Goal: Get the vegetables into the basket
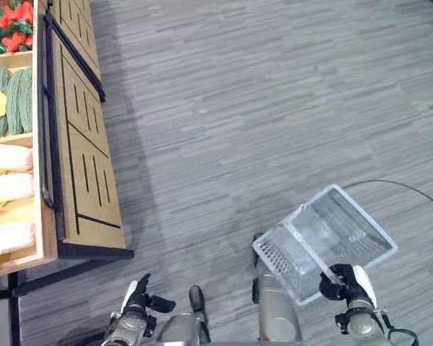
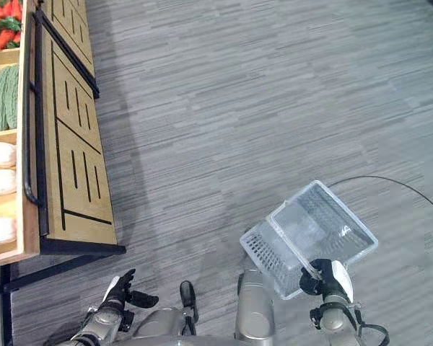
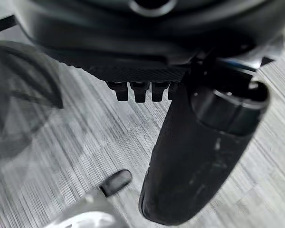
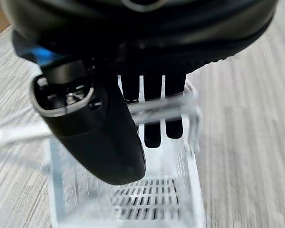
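A clear plastic basket [image 1: 325, 241] hangs tilted over the floor at the lower right, and nothing lies in it. My right hand [image 1: 350, 285] is shut on its handle [image 4: 161, 107], fingers curled over the bar. Vegetables lie in the bins of a wooden stand [image 1: 83, 158] at the far left: red and green peppers [image 1: 11, 25], green bitter gourds [image 1: 14, 101] and pale cabbages [image 1: 7, 184]. My left hand [image 1: 138, 297] is low at the lower left, open and holding nothing, well short of the stand.
The stand's sloped wooden front panel carries a black rail [image 1: 47, 144] along its bin edge. Its dark frame leg [image 1: 14, 310] stands near my left hand. Grey plank floor [image 1: 260, 108] stretches between the stand and the basket.
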Motion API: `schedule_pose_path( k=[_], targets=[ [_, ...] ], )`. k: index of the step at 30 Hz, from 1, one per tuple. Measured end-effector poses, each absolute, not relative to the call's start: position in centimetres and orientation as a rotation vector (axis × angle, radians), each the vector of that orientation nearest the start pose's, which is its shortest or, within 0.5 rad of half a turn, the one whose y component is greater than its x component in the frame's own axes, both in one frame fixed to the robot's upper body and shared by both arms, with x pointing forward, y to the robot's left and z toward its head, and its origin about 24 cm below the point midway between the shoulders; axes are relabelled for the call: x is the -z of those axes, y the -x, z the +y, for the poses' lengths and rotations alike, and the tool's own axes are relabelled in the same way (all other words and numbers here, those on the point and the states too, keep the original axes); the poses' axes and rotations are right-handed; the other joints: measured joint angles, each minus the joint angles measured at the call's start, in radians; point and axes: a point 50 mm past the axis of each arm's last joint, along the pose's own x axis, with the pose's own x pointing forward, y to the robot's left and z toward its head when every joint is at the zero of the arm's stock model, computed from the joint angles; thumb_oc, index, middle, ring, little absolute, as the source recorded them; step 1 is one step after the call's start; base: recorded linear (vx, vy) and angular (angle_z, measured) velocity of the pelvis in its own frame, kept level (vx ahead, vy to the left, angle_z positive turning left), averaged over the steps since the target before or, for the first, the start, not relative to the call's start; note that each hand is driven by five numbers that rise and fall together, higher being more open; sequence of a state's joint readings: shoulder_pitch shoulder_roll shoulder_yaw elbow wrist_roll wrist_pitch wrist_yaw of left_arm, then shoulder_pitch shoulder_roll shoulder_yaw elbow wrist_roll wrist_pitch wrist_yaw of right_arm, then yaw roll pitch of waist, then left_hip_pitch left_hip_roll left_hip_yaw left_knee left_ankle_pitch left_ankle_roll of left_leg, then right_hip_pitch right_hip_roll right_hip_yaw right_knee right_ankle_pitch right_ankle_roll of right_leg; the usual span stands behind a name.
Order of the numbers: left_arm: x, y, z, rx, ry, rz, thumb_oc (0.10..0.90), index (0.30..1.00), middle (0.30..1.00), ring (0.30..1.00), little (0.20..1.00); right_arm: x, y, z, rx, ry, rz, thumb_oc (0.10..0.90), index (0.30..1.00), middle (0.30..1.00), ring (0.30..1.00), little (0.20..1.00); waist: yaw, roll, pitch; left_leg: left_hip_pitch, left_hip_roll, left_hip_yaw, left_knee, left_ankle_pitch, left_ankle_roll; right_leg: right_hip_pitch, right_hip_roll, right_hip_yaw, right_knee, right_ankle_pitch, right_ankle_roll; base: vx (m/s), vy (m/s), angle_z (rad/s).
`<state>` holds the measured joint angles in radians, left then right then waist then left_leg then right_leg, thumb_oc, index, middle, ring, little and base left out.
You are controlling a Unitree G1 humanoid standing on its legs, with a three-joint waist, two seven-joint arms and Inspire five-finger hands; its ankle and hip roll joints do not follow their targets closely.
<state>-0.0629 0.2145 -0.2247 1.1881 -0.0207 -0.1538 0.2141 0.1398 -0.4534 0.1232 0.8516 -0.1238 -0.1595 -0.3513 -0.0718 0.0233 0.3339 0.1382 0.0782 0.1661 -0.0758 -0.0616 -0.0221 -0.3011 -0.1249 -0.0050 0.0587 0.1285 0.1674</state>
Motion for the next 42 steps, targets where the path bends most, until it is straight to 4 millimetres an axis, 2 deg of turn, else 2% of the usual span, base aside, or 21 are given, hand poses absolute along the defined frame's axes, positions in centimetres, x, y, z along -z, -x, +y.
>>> schedule_pose_path(
  k=[2, 5, 6, 10, 12, 13, 15, 16, 19, 20, 21, 22, 25, 32, 33, 35, 36, 38, 40, 41, 42],
  targets=[
    [14.9, -13.3, 21.2, -0.098, -0.390, 0.955, 0.900, 1.000, 1.000, 1.000, 1.000, 9.7, -13.2, -30.8, 0.306, 0.735, 0.748, 0.400, 0.300, 0.300, 0.300, 0.300, 0.010, 0.020, -0.001, 0.009, 0.047, 0.004, 0.038, 0.035, -0.044, 0.010, 0.034, -0.020, 0.054, 0.026, -0.035, 0.11, -0.286, 0.36],
    [14.8, -13.8, 20.6, -0.083, -0.377, 0.935, 0.900, 1.000, 1.000, 1.000, 1.000, 8.3, -14.0, -32.7, 0.351, 0.770, 0.708, 0.400, 0.300, 0.300, 0.300, 0.300, 0.007, 0.040, -0.002, -0.026, 0.097, -0.046, 0.105, 0.099, -0.067, 0.028, 0.058, -0.087, 0.098, -0.014, -0.110, 0.11, -0.263, 0.47],
    [14.8, -14.0, 20.4, -0.081, -0.374, 0.933, 0.900, 1.000, 1.000, 1.000, 1.000, 7.7, -14.2, -33.3, 0.356, 0.790, 0.691, 0.400, 0.300, 0.300, 0.300, 0.300, 0.006, 0.045, -0.001, -0.031, 0.113, -0.047, 0.121, 0.130, -0.099, 0.045, 0.065, -0.109, 0.101, -0.019, -0.132, 0.08, -0.170, 0.29],
    [14.6, -14.8, 19.9, -0.071, -0.368, 0.917, 0.900, 1.000, 1.000, 1.000, 1.000, 6.7, -14.6, -34.1, 0.357, 0.820, 0.653, 0.400, 0.300, 0.300, 0.300, 0.300, 0.000, 0.050, -0.003, -0.051, 0.128, -0.067, 0.189, 0.187, -0.154, 0.089, 0.091, -0.136, 0.095, -0.064, -0.168, 0.11, -0.253, 0.16],
    [14.4, -15.8, 18.9, -0.054, -0.353, 0.893, 0.900, 1.000, 1.000, 1.000, 1.000, 7.0, -14.0, -34.1, 0.350, 0.820, 0.664, 0.400, 0.300, 0.300, 0.300, 0.300, 0.005, 0.046, -0.001, -0.095, 0.135, -0.104, 0.293, 0.224, -0.201, 0.121, 0.095, -0.151, 0.092, -0.087, -0.184, 0.12, -0.220, 0.23],
    [14.3, -16.0, 18.4, -0.043, -0.351, 0.887, 0.900, 1.000, 1.000, 1.000, 1.000, 7.2, -13.5, -34.1, 0.347, 0.820, 0.681, 0.400, 0.300, 0.300, 0.300, 0.300, 0.005, 0.042, 0.002, -0.111, 0.136, -0.103, 0.337, 0.238, -0.208, 0.142, 0.088, -0.159, 0.082, -0.090, -0.187, 0.13, -0.118, 0.27],
    [14.3, -16.2, 17.7, -0.025, -0.339, 0.878, 0.900, 1.000, 1.000, 1.000, 1.000, 7.9, -12.8, -33.8, 0.346, 0.808, 0.712, 0.400, 0.300, 0.300, 0.300, 0.300, 0.009, 0.027, 0.009, -0.126, 0.139, -0.077, 0.370, 0.219, -0.216, 0.183, 0.082, -0.166, 0.058, -0.093, -0.195, 0.12, -0.060, 0.20],
    [14.1, -16.7, 17.2, -0.005, -0.347, 0.861, 0.900, 1.000, 1.000, 1.000, 1.000, 8.5, -12.1, -33.6, 0.349, 0.798, 0.745, 0.400, 0.300, 0.300, 0.300, 0.300, 0.004, 0.027, 0.009, -0.143, 0.130, -0.053, 0.327, 0.191, -0.212, 0.205, 0.080, -0.187, 0.034, -0.092, -0.198, 0.12, -0.027, 0.28],
    [13.9, -17.2, 17.0, 0.006, -0.354, 0.840, 0.900, 1.000, 1.000, 1.000, 1.000, 8.8, -11.8, -33.3, 0.334, 0.789, 0.757, 0.400, 0.300, 0.300, 0.300, 0.300, 0.005, 0.028, 0.009, -0.190, 0.104, -0.042, 0.250, 0.179, -0.208, 0.215, 0.085, -0.199, 0.022, -0.096, -0.200, 0.18, 0.009, 0.18],
    [13.8, -17.4, 16.9, 0.009, -0.360, 0.840, 0.900, 1.000, 1.000, 1.000, 1.000, 8.9, -11.7, -33.2, 0.339, 0.788, 0.758, 0.400, 0.300, 0.300, 0.300, 0.300, 0.001, 0.029, 0.008, -0.204, 0.098, -0.042, 0.194, 0.175, -0.203, 0.223, 0.086, -0.209, 0.003, -0.105, -0.187, 0.35, 0.073, 0.30],
    [13.6, -18.0, 17.0, 0.003, -0.369, 0.829, 0.900, 1.000, 1.000, 1.000, 1.000, 9.2, -11.4, -33.1, 0.343, 0.780, 0.772, 0.400, 0.300, 0.300, 0.300, 0.300, 0.015, 0.027, 0.009, -0.232, 0.102, -0.044, 0.053, 0.187, -0.187, 0.230, 0.101, -0.213, -0.019, -0.101, -0.175, 0.27, 0.055, 0.18],
    [13.7, -17.9, 17.2, -0.007, -0.374, 0.838, 0.900, 1.000, 1.000, 1.000, 1.000, 9.4, -11.3, -32.8, 0.344, 0.769, 0.781, 0.400, 0.300, 0.300, 0.300, 0.300, 0.035, 0.027, 0.009, -0.245, 0.123, -0.043, -0.012, 0.207, -0.187, 0.245, 0.119, -0.207, -0.032, -0.102, -0.175, 0.32, 0.071, 0.01],
    [13.7, -17.8, 17.8, -0.040, -0.370, 0.850, 0.900, 1.000, 1.000, 1.000, 1.000, 9.5, -11.3, -32.6, 0.346, 0.766, 0.778, 0.400, 0.300, 0.300, 0.300, 0.300, 0.057, 0.027, 0.010, -0.292, 0.138, -0.042, -0.015, 0.244, -0.169, 0.292, 0.133, -0.186, -0.046, -0.119, -0.188, 0.35, 0.122, -0.33],
    [13.9, -17.2, 18.3, -0.050, -0.387, 0.859, 0.900, 1.000, 1.000, 1.000, 1.000, 10.4, -8.8, -32.9, 0.350, 0.780, 0.866, 0.400, 0.300, 0.300, 0.300, 0.300, 0.054, 0.030, 0.004, -0.267, 0.093, 0.036, 0.024, 0.274, -0.087, 0.379, 0.111, -0.112, -0.054, -0.158, -0.125, 0.22, 0.198, -0.34],
    [13.8, -17.4, 18.4, -0.049, -0.389, 0.854, 0.900, 1.000, 1.000, 1.000, 1.000, 10.6, -8.5, -32.8, 0.351, 0.780, 0.884, 0.400, 0.300, 0.300, 0.300, 0.300, 0.053, 0.028, -0.005, -0.254, 0.067, 0.069, 0.005, 0.248, -0.035, 0.366, 0.086, -0.092, -0.031, -0.181, -0.099, 0.07, 0.121, -0.30],
    [13.2, -18.2, 19.4, -0.063, -0.417, 0.828, 0.900, 1.000, 1.000, 1.000, 1.000, 11.0, -8.8, -31.8, 0.328, 0.757, 0.877, 0.400, 0.300, 0.300, 0.300, 0.300, 0.051, -0.019, -0.005, -0.256, 0.001, 0.103, -0.011, 0.234, 0.019, 0.306, 0.017, -0.058, 0.036, -0.208, -0.075, 0.10, 0.158, -0.20],
    [13.0, -18.5, 20.0, -0.072, -0.430, 0.818, 0.900, 1.000, 1.000, 1.000, 1.000, 11.3, -8.8, -31.4, 0.335, 0.741, 0.883, 0.400, 0.300, 0.300, 0.300, 0.300, 0.051, -0.029, -0.006, -0.251, -0.022, 0.099, -0.011, 0.221, 0.045, 0.292, -0.005, -0.045, 0.072, -0.208, -0.074, 0.15, 0.251, 0.06],
    [12.7, -18.7, 21.3, -0.080, -0.484, 0.810, 0.900, 1.000, 1.000, 1.000, 1.000, 11.7, -10.0, -30.9, 0.324, 0.735, 0.891, 0.400, 0.300, 0.300, 0.300, 0.300, 0.065, -0.060, -0.019, -0.219, -0.064, 0.125, -0.011, 0.184, 0.076, 0.288, -0.048, -0.012, 0.119, -0.216, -0.034, 0.13, 0.239, -0.17],
    [11.9, -19.6, 22.4, -0.104, -0.517, 0.778, 0.900, 1.000, 1.000, 1.000, 1.000, 10.9, -13.1, -30.3, 0.323, 0.723, 0.802, 0.400, 0.300, 0.300, 0.300, 0.300, 0.083, -0.063, -0.020, -0.219, -0.091, 0.145, -0.011, 0.153, 0.088, 0.243, -0.071, 0.007, 0.173, -0.217, -0.005, 0.14, 0.245, -0.45],
    [11.8, -19.7, 22.8, -0.118, -0.521, 0.781, 0.900, 1.000, 1.000, 1.000, 1.000, 10.4, -14.9, -29.9, 0.317, 0.720, 0.760, 0.400, 0.300, 0.300, 0.300, 0.300, 0.086, -0.062, -0.020, -0.202, -0.099, 0.163, -0.012, 0.140, 0.101, 0.211, -0.082, 0.005, 0.252, -0.214, 0.003, 0.13, 0.232, -0.38],
    [11.8, -19.7, 22.8, -0.117, -0.520, 0.776, 0.900, 1.000, 1.000, 1.000, 1.000, 10.3, -15.3, -29.7, 0.308, 0.721, 0.742, 0.400, 0.300, 0.300, 0.300, 0.300, 0.092, -0.062, -0.020, -0.175, -0.103, 0.174, -0.011, 0.124, 0.109, 0.158, -0.091, 0.014, 0.389, -0.211, 0.009, 0.20, 0.259, -0.24]
  ],
)
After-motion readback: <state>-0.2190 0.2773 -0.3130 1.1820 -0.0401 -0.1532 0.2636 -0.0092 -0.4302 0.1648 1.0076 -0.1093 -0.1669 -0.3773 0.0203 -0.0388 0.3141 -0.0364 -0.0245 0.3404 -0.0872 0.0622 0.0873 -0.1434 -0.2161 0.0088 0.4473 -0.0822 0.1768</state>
